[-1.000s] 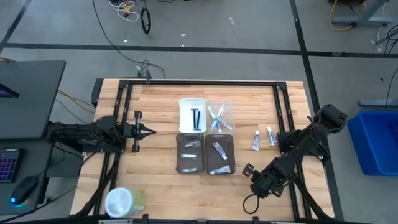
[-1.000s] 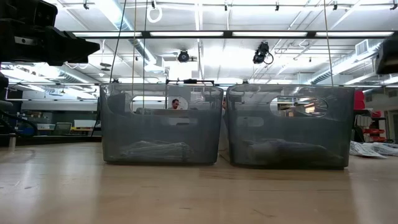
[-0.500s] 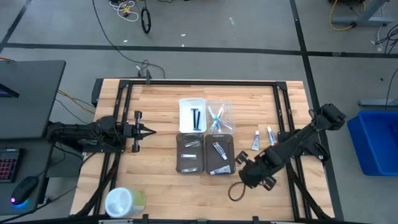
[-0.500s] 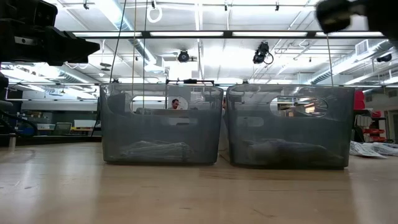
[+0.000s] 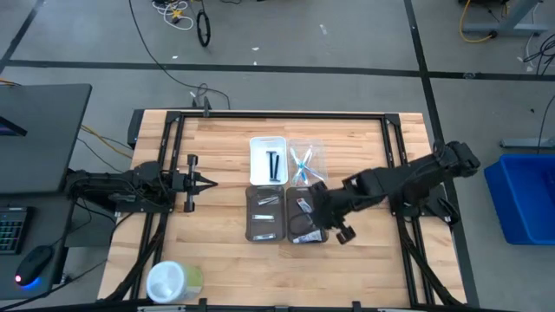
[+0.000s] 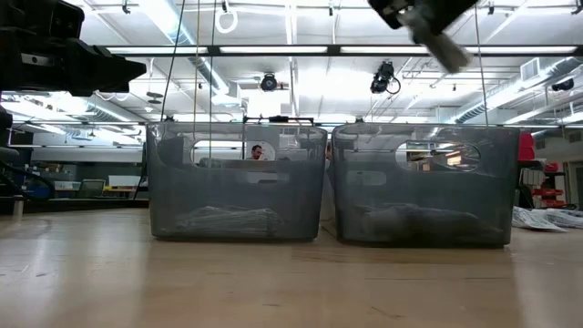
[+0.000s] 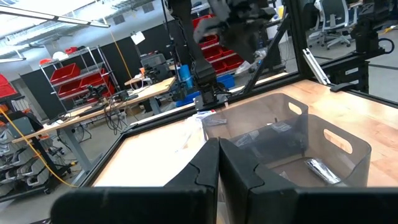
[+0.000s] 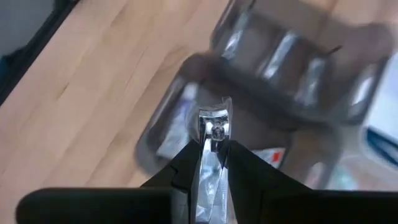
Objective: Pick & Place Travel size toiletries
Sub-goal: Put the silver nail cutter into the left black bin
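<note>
Spanning a concrete-floored room, wooden table (image 5: 217,147) with grey trays (image 5: 264,212).

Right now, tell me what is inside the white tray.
The white tray holds thin black sticks, lying side by side along its length. Nothing covers it; whether anything lies under the sticks cannot be seen.

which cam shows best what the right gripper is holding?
Right wrist view: the right gripper is shut on a small silver clipper above the grey tray. High view shows only the arm over that tray; low view a blurred gripper; left wrist view doesn't show the clipper.
</note>
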